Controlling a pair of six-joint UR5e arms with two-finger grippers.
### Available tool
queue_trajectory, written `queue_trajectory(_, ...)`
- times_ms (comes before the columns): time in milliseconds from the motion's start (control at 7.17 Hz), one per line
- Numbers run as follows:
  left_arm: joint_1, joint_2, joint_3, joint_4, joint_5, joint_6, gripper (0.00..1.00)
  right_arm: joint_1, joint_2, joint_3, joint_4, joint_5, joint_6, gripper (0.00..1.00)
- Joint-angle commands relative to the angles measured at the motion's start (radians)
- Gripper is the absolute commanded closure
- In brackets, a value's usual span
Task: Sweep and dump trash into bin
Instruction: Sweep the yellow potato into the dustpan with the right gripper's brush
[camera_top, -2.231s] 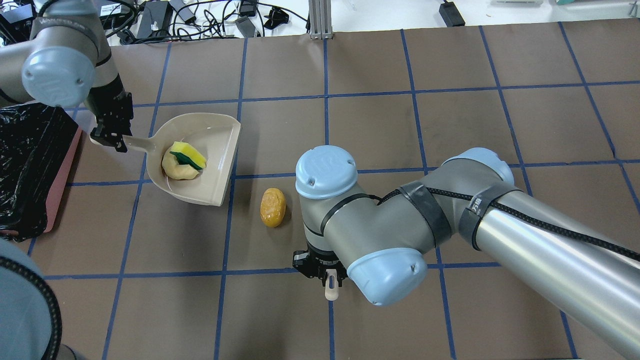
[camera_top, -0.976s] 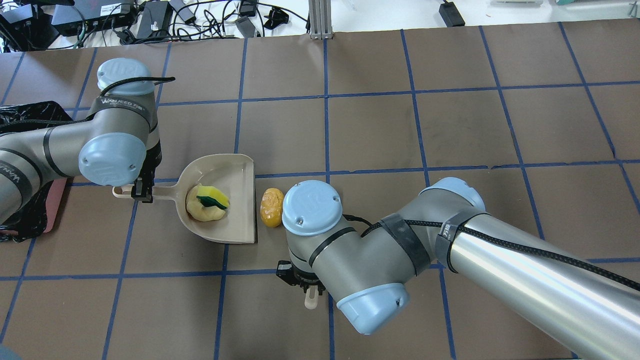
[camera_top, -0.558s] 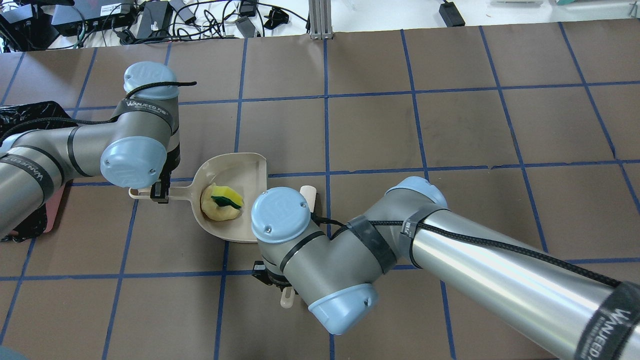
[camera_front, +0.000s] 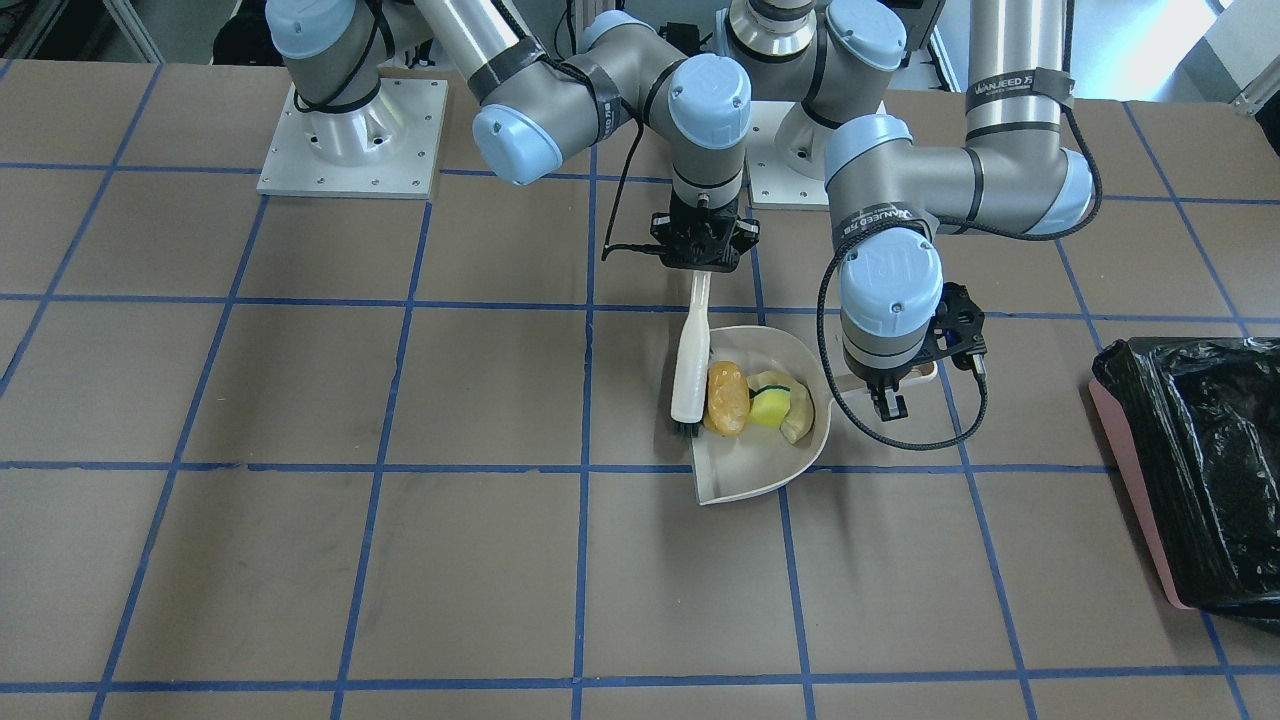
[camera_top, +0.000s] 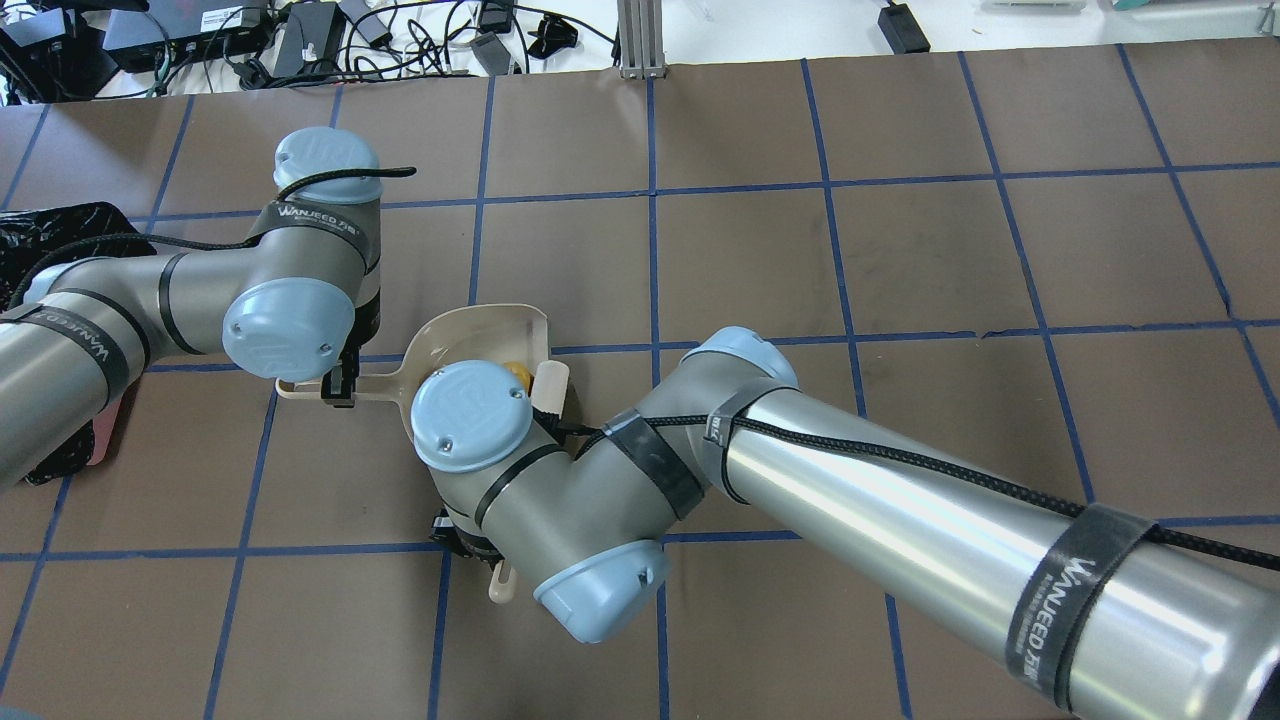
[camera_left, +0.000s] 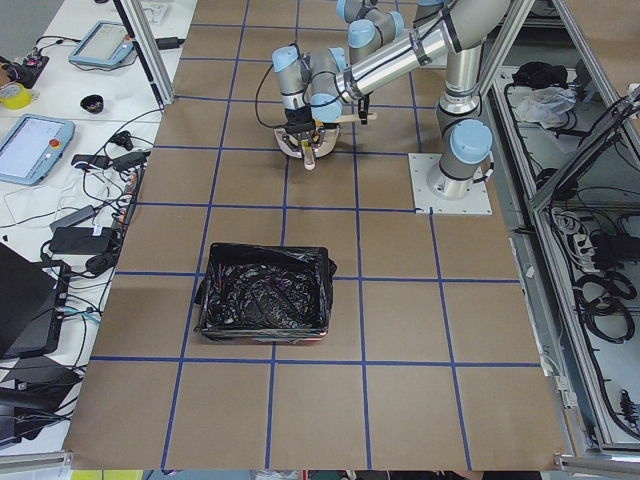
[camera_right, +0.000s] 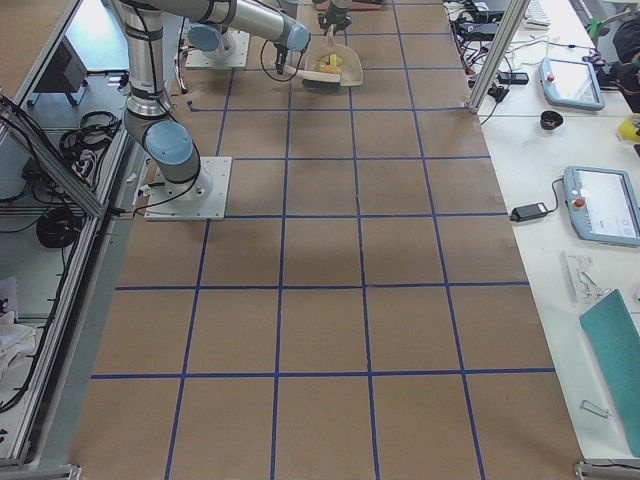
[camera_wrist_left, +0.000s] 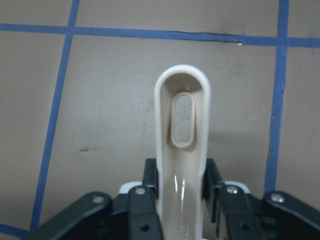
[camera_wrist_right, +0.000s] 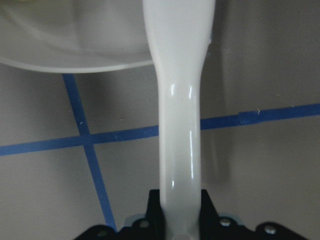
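Note:
The golden-brown potato lump (camera_front: 727, 397) lies in the mouth of the beige dustpan (camera_front: 762, 475), against the pale rind with the yellow-green sponge piece (camera_front: 776, 405). A white brush (camera_front: 692, 360) rests against the lump at the pan's open edge. My right gripper (camera_front: 702, 268) is shut on the brush handle (camera_wrist_right: 182, 125). My left gripper (camera_front: 886, 398) is shut on the dustpan handle (camera_wrist_left: 182, 125). In the overhead view my right arm hides most of the pan (camera_top: 480, 325); a bit of the lump (camera_top: 515, 372) shows. The pink bin with its black bag (camera_front: 1195, 460) stands apart.
The bin (camera_left: 265, 305) sits on the table toward my left, about two grid squares from the dustpan. Its black bag shows at the overhead view's left edge (camera_top: 60, 225). Cables and power bricks (camera_top: 300, 40) lie beyond the table's far edge.
My left arm carried the dustpan from beside the bin toward the table's middle. My right arm swept the brush leftward and pushed the potato lump into the pan.

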Motion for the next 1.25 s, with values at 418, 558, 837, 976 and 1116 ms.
queue_trajectory(418,0.023,0.003,0.034,0.037,-0.231,0.288,1.0,-0.003,-0.013,-0.019,0.084,-0.085,-0.081,1.0)
queue_trajectory(558,0.055,0.002,0.036,0.058,-0.259,0.345,1.0,-0.024,-0.043,-0.018,0.149,-0.105,-0.164,1.0)
queue_trajectory(837,0.102,-0.007,0.037,0.059,-0.28,0.417,1.0,-0.062,-0.141,-0.016,0.294,-0.175,-0.22,1.0)
queue_trajectory(976,0.126,-0.02,0.045,0.06,-0.311,0.445,1.0,-0.075,-0.168,-0.016,0.331,-0.177,-0.223,1.0)
queue_trajectory(1116,0.13,-0.032,0.063,0.06,-0.332,0.474,1.0,-0.095,-0.177,-0.018,0.334,-0.177,-0.227,1.0)
